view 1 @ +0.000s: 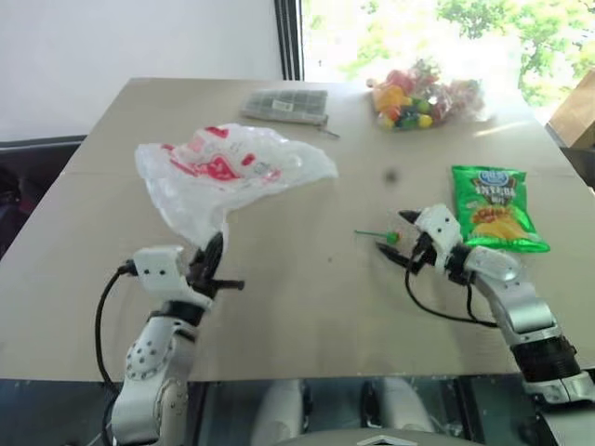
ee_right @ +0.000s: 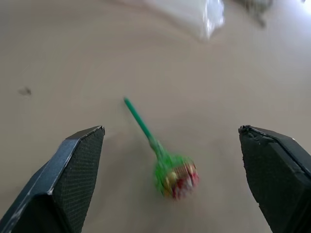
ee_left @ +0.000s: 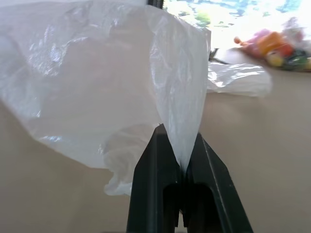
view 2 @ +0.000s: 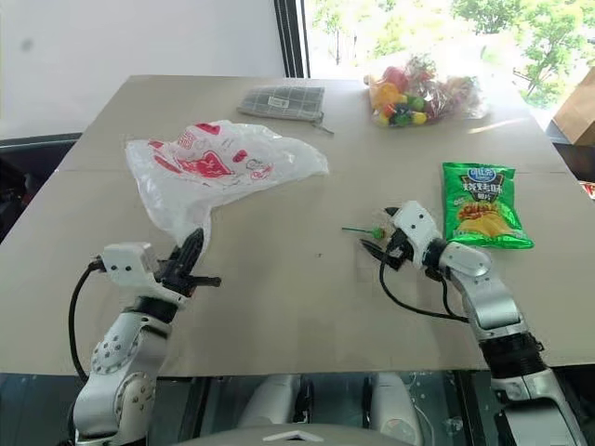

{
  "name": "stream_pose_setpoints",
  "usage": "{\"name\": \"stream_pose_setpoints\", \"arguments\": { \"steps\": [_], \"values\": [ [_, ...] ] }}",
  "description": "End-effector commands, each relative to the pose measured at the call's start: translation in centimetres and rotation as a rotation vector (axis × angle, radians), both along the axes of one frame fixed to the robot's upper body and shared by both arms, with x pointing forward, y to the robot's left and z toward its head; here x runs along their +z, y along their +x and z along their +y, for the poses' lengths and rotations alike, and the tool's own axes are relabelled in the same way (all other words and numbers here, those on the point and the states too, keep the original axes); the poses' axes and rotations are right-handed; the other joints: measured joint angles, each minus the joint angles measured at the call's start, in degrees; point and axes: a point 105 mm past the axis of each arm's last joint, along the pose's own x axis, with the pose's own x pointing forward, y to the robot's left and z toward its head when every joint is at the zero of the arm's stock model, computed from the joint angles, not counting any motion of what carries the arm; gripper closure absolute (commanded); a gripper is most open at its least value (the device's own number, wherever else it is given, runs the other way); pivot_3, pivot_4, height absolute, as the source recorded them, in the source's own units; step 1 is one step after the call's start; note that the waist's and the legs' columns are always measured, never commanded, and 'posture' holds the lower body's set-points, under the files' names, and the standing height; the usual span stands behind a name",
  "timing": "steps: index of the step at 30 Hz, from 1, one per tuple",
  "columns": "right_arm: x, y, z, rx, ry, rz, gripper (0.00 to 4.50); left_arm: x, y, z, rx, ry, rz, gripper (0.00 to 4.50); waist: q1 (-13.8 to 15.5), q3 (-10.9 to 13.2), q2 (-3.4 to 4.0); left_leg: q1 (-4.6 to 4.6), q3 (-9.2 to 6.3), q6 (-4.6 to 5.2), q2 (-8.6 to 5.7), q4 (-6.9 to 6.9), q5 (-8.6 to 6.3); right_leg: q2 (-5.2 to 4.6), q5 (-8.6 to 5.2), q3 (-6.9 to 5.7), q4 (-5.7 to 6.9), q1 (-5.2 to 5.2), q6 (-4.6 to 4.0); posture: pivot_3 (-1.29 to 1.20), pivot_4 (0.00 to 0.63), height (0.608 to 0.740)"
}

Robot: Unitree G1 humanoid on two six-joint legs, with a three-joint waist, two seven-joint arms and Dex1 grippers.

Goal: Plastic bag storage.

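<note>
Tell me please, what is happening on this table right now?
The left tool is shut on an edge of the plastic bag and holds it up off the table. The right tool is open, with a green lollipop lying between its fingers, not gripped.

Beige table (view 1: 307,307), bright window (view 1: 409,28) behind

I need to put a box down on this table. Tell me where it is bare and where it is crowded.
Bare: the near middle of the table, between the left end effector holding the plastic bag and the open right end effector; also mid-table beyond the lollipop. Crowded: the far edge with the grey pouch and sweets bag, and the right side by the green snack packet.
</note>
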Motion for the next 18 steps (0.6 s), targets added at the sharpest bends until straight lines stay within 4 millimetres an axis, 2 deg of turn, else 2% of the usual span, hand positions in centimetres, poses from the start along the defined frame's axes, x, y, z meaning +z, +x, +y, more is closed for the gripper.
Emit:
{"name": "stream_pose_setpoints", "arguments": {
  "steps": [1,3,10,16,18],
  "values": [
    [-0.8,-0.6,-0.5,0.065,-0.002,0.121,0.54,0.5,-0.5,0.2,-0.028,-0.012,-0.001,4.5,0.0,0.0,0.02,-0.03,0.0,0.0,0.01,-0.01,0.0,0.07,0.0,-0.01,-0.01,-0.02,0.0,0.0,0.15,0.74],
    [-0.6,-0.3,-0.4,0.062,0.009,0.113,1.06,0.6,-0.5,-0.1,-0.052,-0.011,-0.001,4.5,0.0,0.0,0.02,-0.01,0.0,0.02,0.01,0.0,-0.01,0.1,0.0,0.0,-0.01,-0.01,0.01,0.0,0.15,0.74],
    [-0.6,0.3,0.5,0.065,0.027,0.101,4.46,0.3,-0.5,-0.5,-0.078,-0.016,0.012,4.5,0.0,0.0,0.02,0.02,0.01,0.02,0.02,0.01,-0.01,0.32,0.0,0.07,0.02,0.0,0.01,0.0,0.15,0.74],
    [-0.8,0.6,0.7,0.064,0.045,0.104,4.46,-0.3,-0.6,-0.9,-0.102,0.0,0.028,4.5,0.0,0.0,0.02,0.02,0.02,0.01,0.02,0.01,-0.01,0.32,0.01,0.08,0.01,0.0,0.01,0.0,0.15,0.74],
    [-0.7,0.6,0.6,0.063,0.026,0.075,3.93,-0.5,-0.7,-0.9,-0.102,0.003,0.033,4.5,-0.1,0.0,0.02,0.02,0.02,0.01,0.02,0.01,-0.01,0.32,0.0,0.08,0.01,0.0,0.01,0.0,0.15,0.74]
  ]
}}
